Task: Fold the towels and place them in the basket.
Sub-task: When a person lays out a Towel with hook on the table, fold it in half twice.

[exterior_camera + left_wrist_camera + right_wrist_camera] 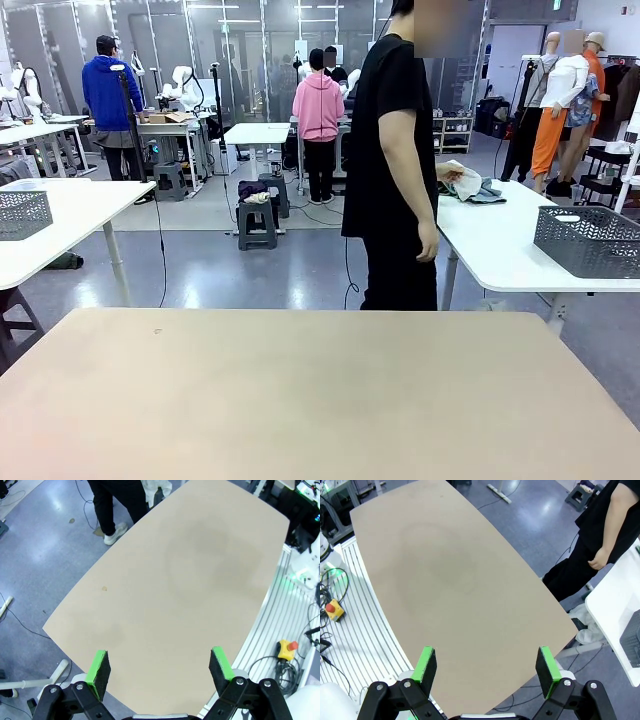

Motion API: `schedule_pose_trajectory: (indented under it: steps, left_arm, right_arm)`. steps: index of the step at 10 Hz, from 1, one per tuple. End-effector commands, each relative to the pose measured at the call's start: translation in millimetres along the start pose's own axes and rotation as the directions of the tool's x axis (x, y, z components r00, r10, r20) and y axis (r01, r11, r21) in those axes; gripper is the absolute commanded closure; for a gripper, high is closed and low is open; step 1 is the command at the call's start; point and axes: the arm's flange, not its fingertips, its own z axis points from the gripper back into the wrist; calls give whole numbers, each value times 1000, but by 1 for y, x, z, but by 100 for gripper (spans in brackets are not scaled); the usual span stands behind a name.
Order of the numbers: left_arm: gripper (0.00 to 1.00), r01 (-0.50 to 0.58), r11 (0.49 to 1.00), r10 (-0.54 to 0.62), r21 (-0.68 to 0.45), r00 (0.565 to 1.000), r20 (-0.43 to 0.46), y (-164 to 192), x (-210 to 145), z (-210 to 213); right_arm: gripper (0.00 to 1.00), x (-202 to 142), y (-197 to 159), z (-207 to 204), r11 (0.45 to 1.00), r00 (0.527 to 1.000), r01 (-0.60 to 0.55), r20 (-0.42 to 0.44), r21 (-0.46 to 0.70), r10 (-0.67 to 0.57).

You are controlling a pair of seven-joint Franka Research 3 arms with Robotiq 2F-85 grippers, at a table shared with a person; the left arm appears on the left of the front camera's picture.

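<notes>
step: pre-fold, towels (465, 180) not yet on desk (320, 390) | towels: far-left corner of white side table (500, 250), person's hand (450, 172) on them | basket (588, 240): same table, right edge | left gripper (159, 655), right gripper (486, 652): jaws wide, empty, above desk | next: needs a towel flat on desk, then edge pinch

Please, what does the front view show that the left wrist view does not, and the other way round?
Front view: a grey basket on the white side table, and the person's hand touching a heap of clothes there. Left wrist view: the open left gripper and a yellow box with a red button. Both: the beige table and the person in black.
</notes>
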Motion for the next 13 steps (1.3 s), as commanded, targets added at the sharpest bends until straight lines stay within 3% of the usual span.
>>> schedule_pose_trajectory:
  steps: [1, 13]
  left_arm:
    - [0, 1, 1000, -1, 0, 1000, 3, 0, 0, 0]
    - [0, 1, 1000, -1, 0, 1000, 3, 0, 0, 0]
  right_arm:
    - [0, 0, 0, 0, 1000, 1000, 1, 0, 0, -1]
    - [0, 0, 0, 0, 1000, 1000, 1, 0, 0, -1]
